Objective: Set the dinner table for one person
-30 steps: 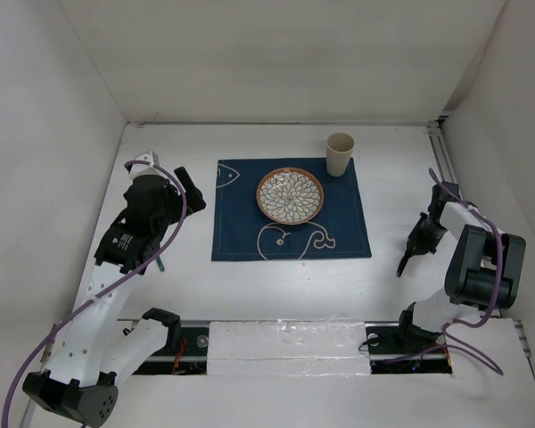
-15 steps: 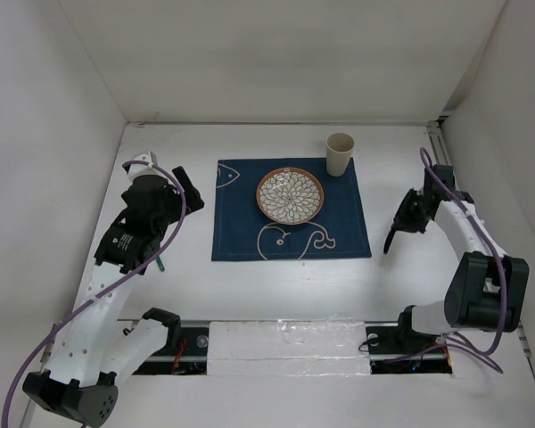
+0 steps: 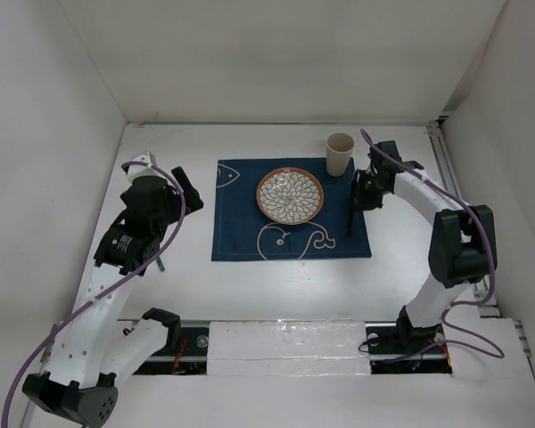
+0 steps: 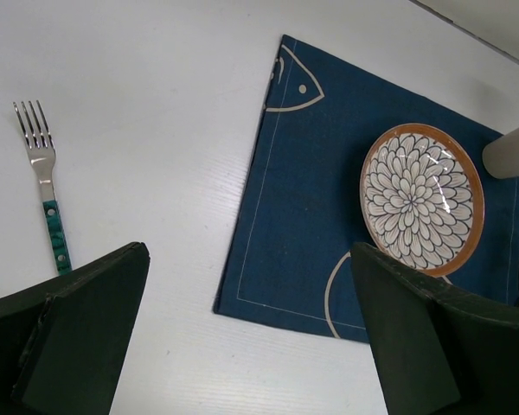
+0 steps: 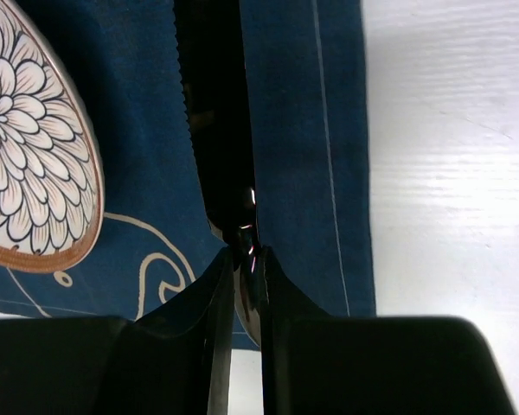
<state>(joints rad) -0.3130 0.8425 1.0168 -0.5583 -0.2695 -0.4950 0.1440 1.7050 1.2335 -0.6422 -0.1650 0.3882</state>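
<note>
The large plain white matte dinner table (image 3: pixel 276 285) lies under everything, and one navy blue cloth placemat with white whale and fish outlines (image 3: pixel 241 227) sits at its middle. On the far half of the placemat rests one round ceramic plate with an orange-brown rim and a white petal pattern (image 3: pixel 290 196), and one plain beige cup (image 3: pixel 340 153) stands upright at the placemat's far right corner. Only the left wrist view shows the single steel fork with a green riveted handle (image 4: pixel 43 173) whole: it lies flat on the table, well apart from the placemat's left edge and at a slant to it, while from above just a sliver of green peeks out beside the left arm. That view also shows the left gripper (image 4: pixel 249 259) with its fingers spread wide, nothing between them. Only the right wrist view shows the right gripper (image 5: pixel 242 268) pinched tight on one dark knife with a serrated blade (image 5: pixel 212 130), which runs over the strip of placemat between the plate and the placemat's right edge; whether the blade touches the cloth cannot be told. From above the knife is only a thin dark line
</note>
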